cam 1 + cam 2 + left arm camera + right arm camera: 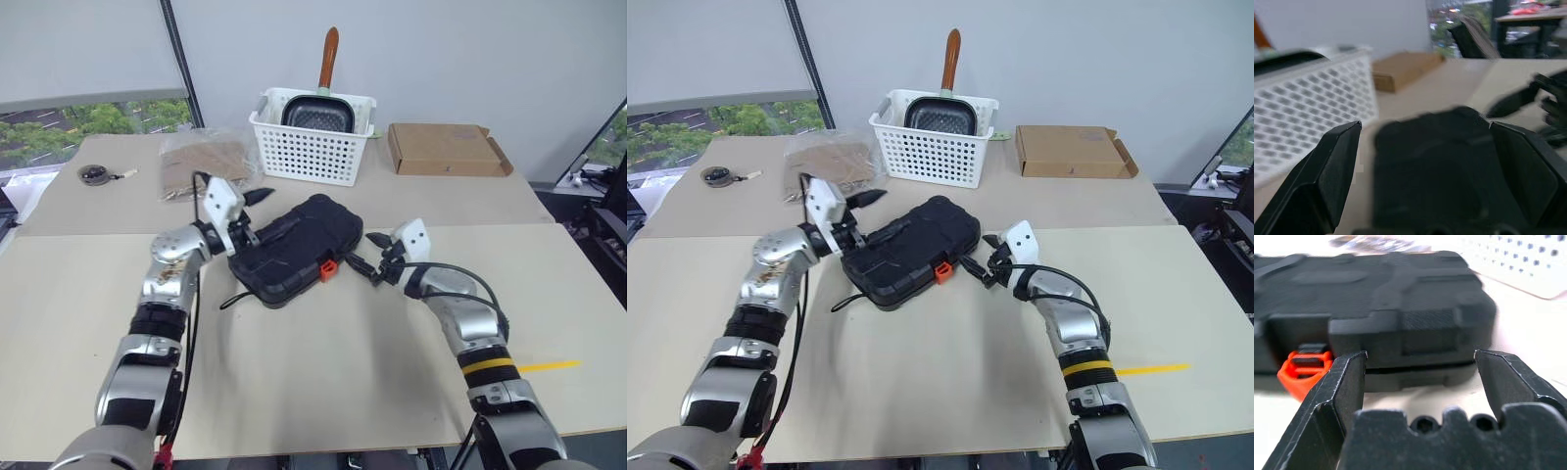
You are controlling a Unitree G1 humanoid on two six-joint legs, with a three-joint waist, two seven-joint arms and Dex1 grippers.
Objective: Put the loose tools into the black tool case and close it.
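Observation:
The black tool case point(294, 250) lies shut on the beige table, turned at an angle, with its orange latch point(328, 269) on the near edge. My left gripper point(253, 217) is open at the case's left end, one finger above the lid and one by its side. In the left wrist view the case point(1440, 161) sits between the spread fingers point(1337, 161). My right gripper point(368, 253) is open just right of the latch, pointing at the case's near edge point(1415, 328), with the latch point(1303, 369) beside one finger. The loose tools are out of view.
Behind the case stands a white lattice basket point(313, 137) holding a dark pan with a wooden handle. A cardboard box point(446, 149) lies at the back right and a clear bag point(206, 162) at the back left. A small round object point(95, 174) rests far left.

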